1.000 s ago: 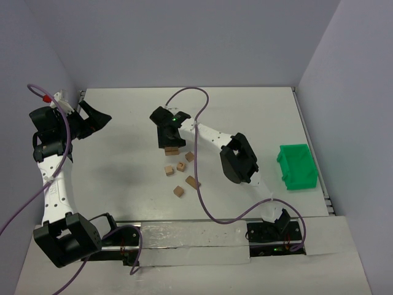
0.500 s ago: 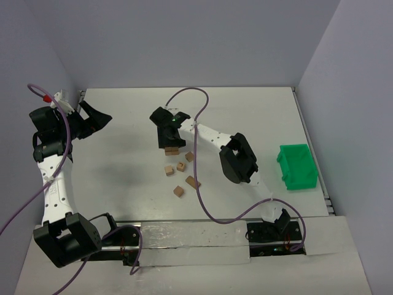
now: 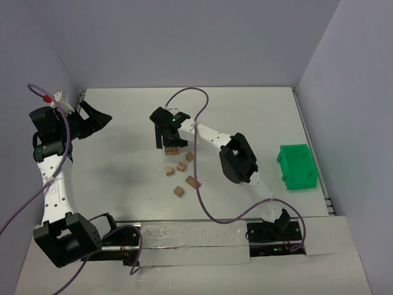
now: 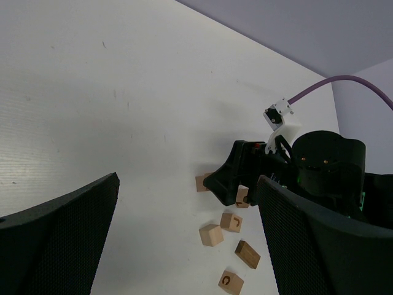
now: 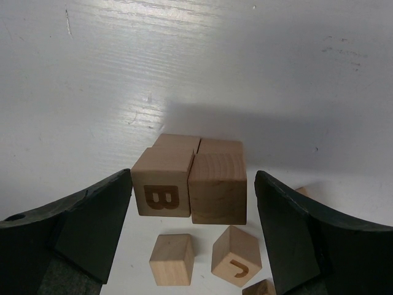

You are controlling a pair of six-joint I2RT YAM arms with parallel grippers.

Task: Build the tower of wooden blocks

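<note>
Overhead, the right end effector (image 3: 167,140) sits above the wood block tower (image 3: 172,150). Left wrist: the left end effector (image 4: 187,181) gapes empty, tower well ahead. Right wrist: parted jaws flank the unheld tower, long axis finger to finger.

High overhead, close right wrist, both showing blocks (image 5: 216,184)

From overhead my right gripper (image 3: 169,144) covers most of the stacked blocks (image 3: 172,151), so I can't count them. On the right wrist camera a loose block (image 5: 258,287) is cut off by the bottom edge (another block (image 5: 302,192) peeks from behind a finger (image 5: 295,246)). Overhead, the block letters are too small to read.
</note>
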